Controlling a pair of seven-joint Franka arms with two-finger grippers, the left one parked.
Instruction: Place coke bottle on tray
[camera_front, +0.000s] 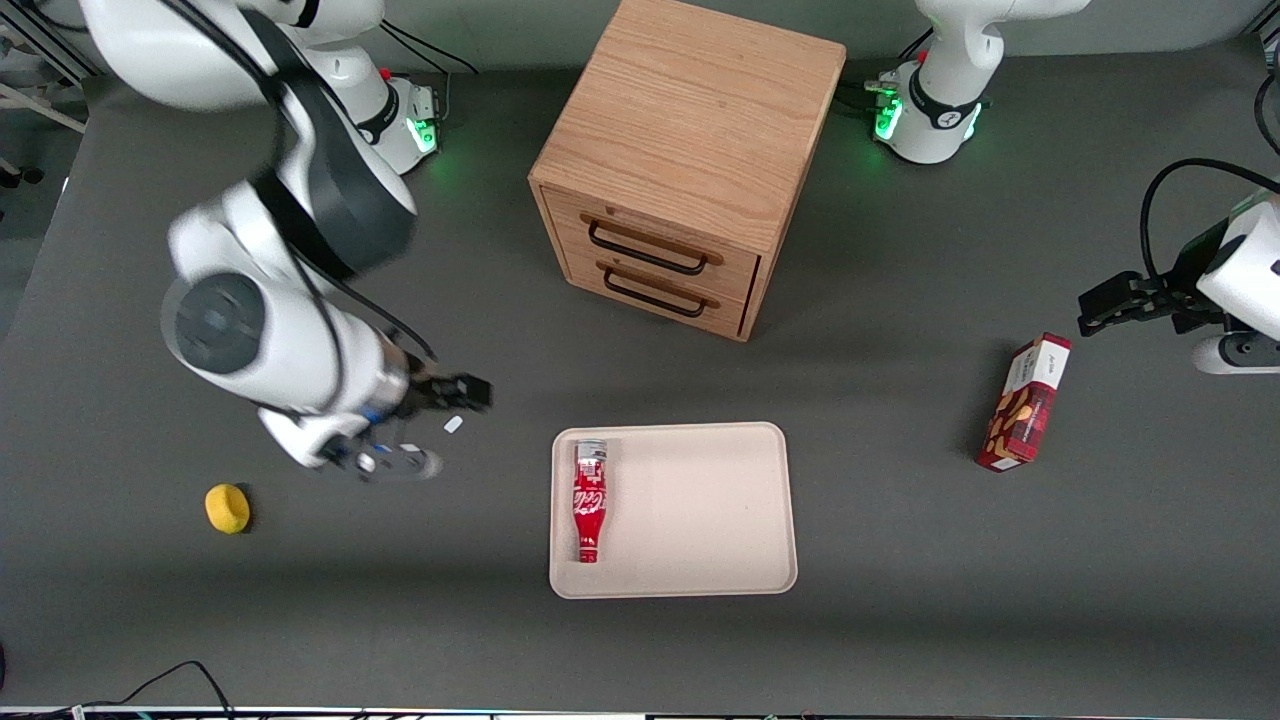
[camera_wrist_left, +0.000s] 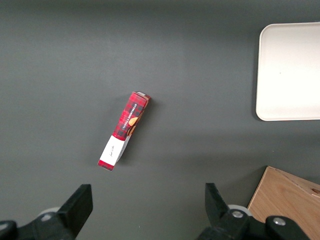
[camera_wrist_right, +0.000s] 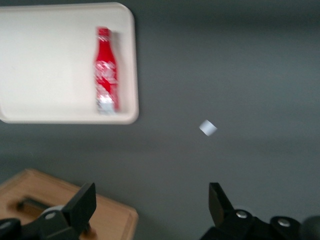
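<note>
The coke bottle (camera_front: 589, 499) lies flat on the cream tray (camera_front: 700, 510), along the tray's edge toward the working arm's end, its cap nearer the front camera. It also shows in the right wrist view (camera_wrist_right: 106, 70) on the tray (camera_wrist_right: 50, 65). My right gripper (camera_front: 425, 425) hangs above the bare table beside the tray, apart from the bottle. Its fingers (camera_wrist_right: 82, 205) are spread wide with nothing between them.
A wooden drawer cabinet (camera_front: 685, 165) stands farther from the front camera than the tray. A yellow object (camera_front: 227, 508) lies toward the working arm's end. A red snack box (camera_front: 1025, 402) lies toward the parked arm's end. A small white scrap (camera_front: 453, 424) lies near the gripper.
</note>
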